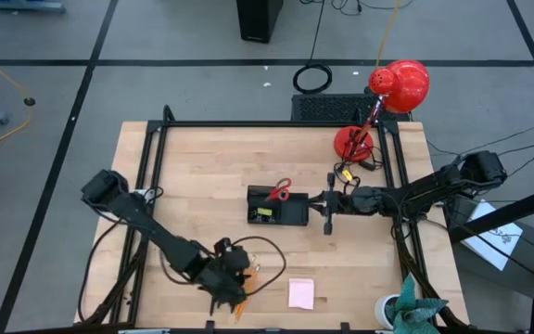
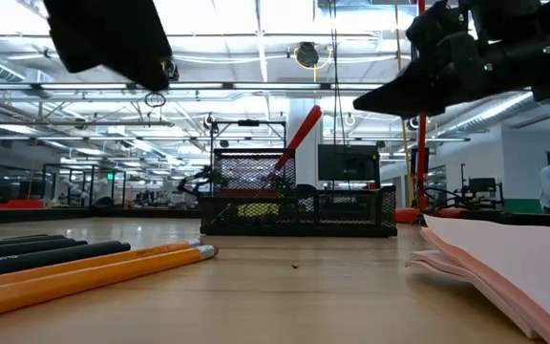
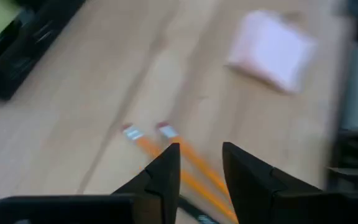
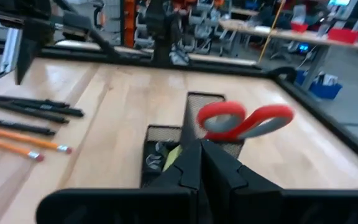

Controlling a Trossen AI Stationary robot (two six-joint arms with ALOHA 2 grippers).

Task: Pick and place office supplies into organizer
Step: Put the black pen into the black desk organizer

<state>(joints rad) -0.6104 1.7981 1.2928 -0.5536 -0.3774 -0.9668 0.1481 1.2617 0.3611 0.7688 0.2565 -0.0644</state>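
Observation:
The black mesh organizer (image 1: pixel 286 215) stands mid-table, also in the low view (image 2: pixel 351 208) and the right wrist view (image 4: pixel 166 134). The red-handled scissors (image 1: pixel 281 192) (image 4: pixel 244 121) stand in its taller section, and a yellow item (image 1: pixel 265 212) lies in a low compartment. Two orange pencils (image 3: pixel 166 140) (image 2: pixel 84 272) and dark pens (image 4: pixel 33 106) (image 2: pixel 36 253) lie near the table's near edge. The pink sticky-note pad (image 1: pixel 301 293) (image 3: pixel 272 50) lies to their right. My left gripper (image 3: pixel 201 155) is open above the pencils, a finger on either side of one. My right gripper (image 4: pixel 201 162) is shut, just right of the organizer.
A red desk lamp (image 1: pixel 392 93) stands at the far right corner, its cable beside it. A black frame (image 1: pixel 156 158) runs along the table's edges. A teal thing (image 1: pixel 411 311) sits at the near right corner. Bare wood (image 1: pixel 202 186) lies left of the organizer.

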